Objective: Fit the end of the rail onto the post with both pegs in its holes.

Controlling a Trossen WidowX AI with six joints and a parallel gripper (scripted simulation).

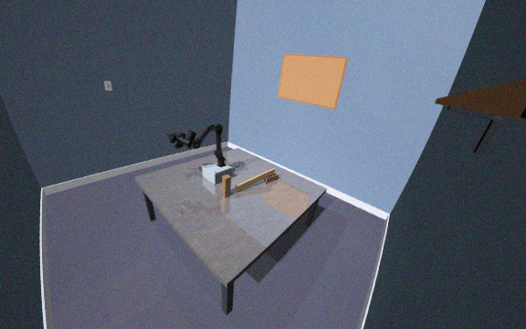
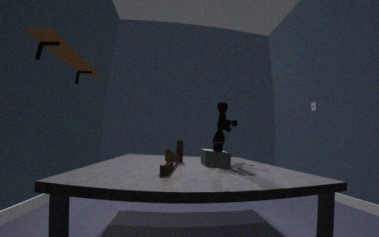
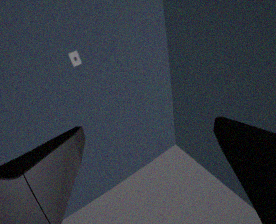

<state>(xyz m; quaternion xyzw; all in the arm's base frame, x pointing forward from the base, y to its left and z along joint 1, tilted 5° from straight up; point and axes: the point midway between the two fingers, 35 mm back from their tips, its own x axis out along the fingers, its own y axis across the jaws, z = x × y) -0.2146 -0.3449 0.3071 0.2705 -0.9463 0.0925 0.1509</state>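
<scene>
Wrist view: 2 fingers of the end effector [image 1: 172, 137] [image 2: 235, 123] [image 3: 149, 122], spread wide, nothing held. Top view (not wrist): 1 rail [image 1: 255, 180], 1 post [image 1: 226, 186], centre of frame, on the surface [image 1: 245, 233] [image 2: 193, 184].

One grey rectangular table [image 1: 245, 228] [image 2: 189, 174], one black jointed robot arm [image 1: 218, 142] [image 2: 222, 123], one upright brown wooden post [image 1: 226, 186] [image 2: 179, 151], one long wooden rail [image 1: 255, 180].

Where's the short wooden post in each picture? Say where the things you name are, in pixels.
Top: the wooden post [image 1: 226, 187] [image 2: 179, 148] stands mid-table, left of the rail [image 1: 255, 180].
Exterior: near the middle, left of the pale block [image 1: 210, 175] [image 2: 216, 160].
Wrist: not in it.
Shared landmark: the white wall plate [image 1: 108, 86] [image 2: 313, 106] [image 3: 75, 58].
</scene>
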